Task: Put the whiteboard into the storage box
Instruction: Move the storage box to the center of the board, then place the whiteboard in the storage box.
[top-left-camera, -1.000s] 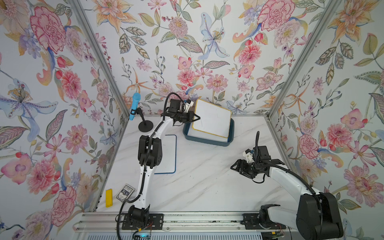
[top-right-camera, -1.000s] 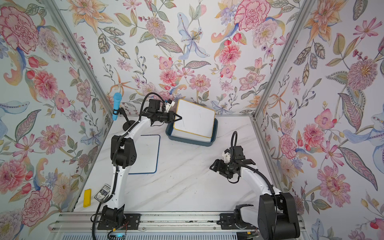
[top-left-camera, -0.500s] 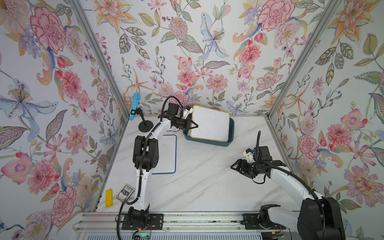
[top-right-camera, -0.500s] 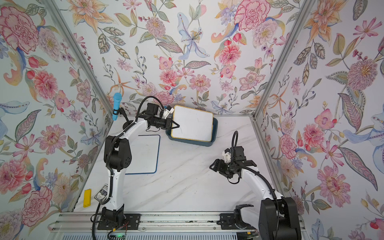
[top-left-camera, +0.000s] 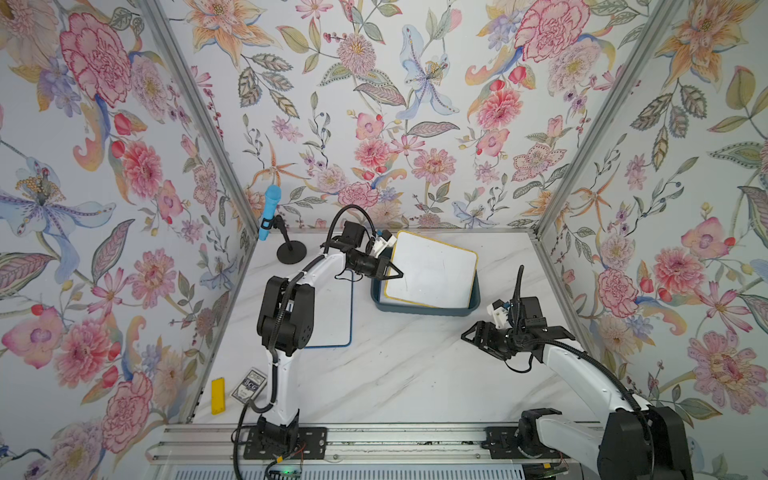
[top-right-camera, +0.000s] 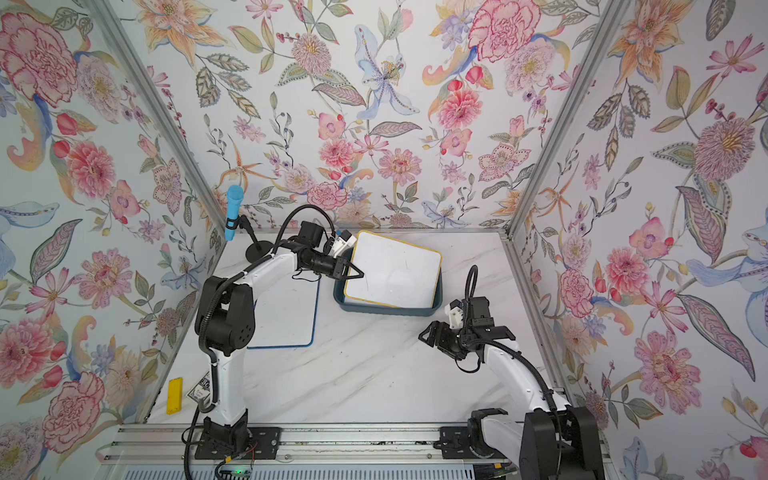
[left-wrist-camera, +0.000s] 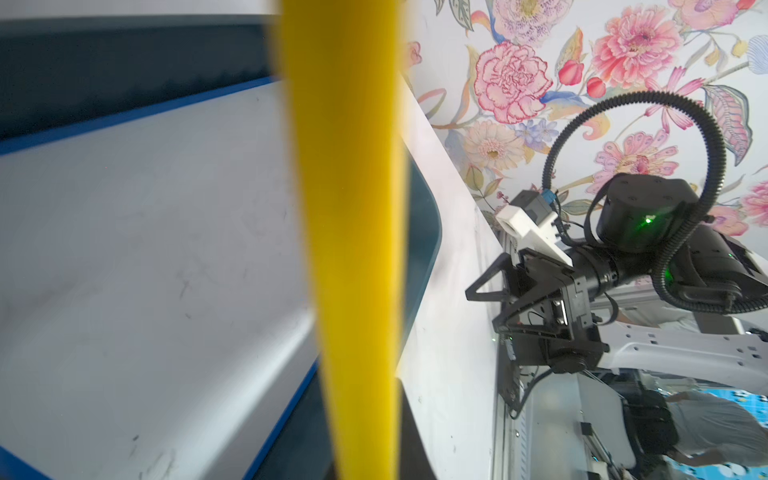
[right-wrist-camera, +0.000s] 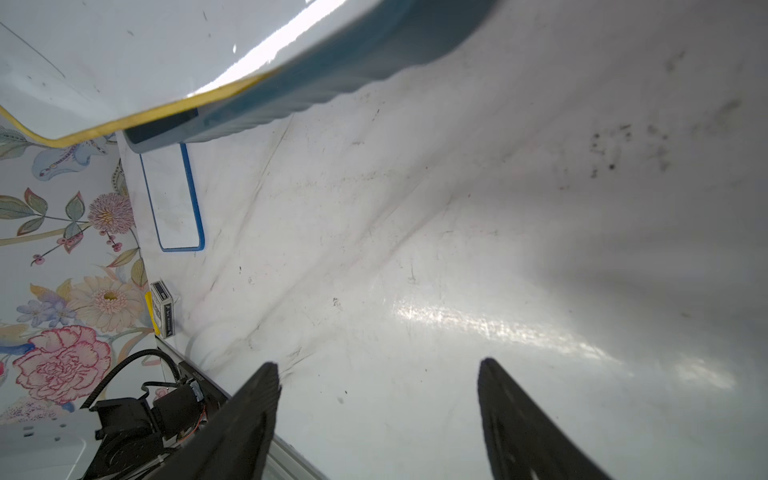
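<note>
Looking over the white marble-patterned table (top-left-camera: 395, 374), I'd say the placing step is in hand. The left gripper (top-left-camera: 392, 270) has its jaws pressed tight on the left edge of the flat white, yellow-framed whiteboard (top-left-camera: 432, 270). The board hangs aslant over the shallow dark teal-blue plastic storage box (top-left-camera: 419, 310) at the back of the table. Its near edge looks low, down by the bin's front wall, while the pinched side rides above the left rim. In both top views the board sits a little skewed to the bin's outline. So it is over and partly in the box, not yet lying flat and not let go.

From the left wrist camera the yellow frame shows edge-on. Beside it, inside the bin, is a blue-edged white surface (left-wrist-camera: 145, 249). That may be another board already stowed, though I can't be sure.

The right gripper (top-left-camera: 471, 334) hovers over bare table in front of the bin's right corner, jaws spread and holding nothing. A second flat white board with a blue frame (top-left-camera: 332, 316) lies on the table under the left arm, just left of the bin.

Next, to my eye, the board wants squaring to the rim and its raised side lowering until it rests inside. Then the jaws can part and draw clear without dragging the frame back out. The fit looks snug, so a corner could catch on the rim.
</note>
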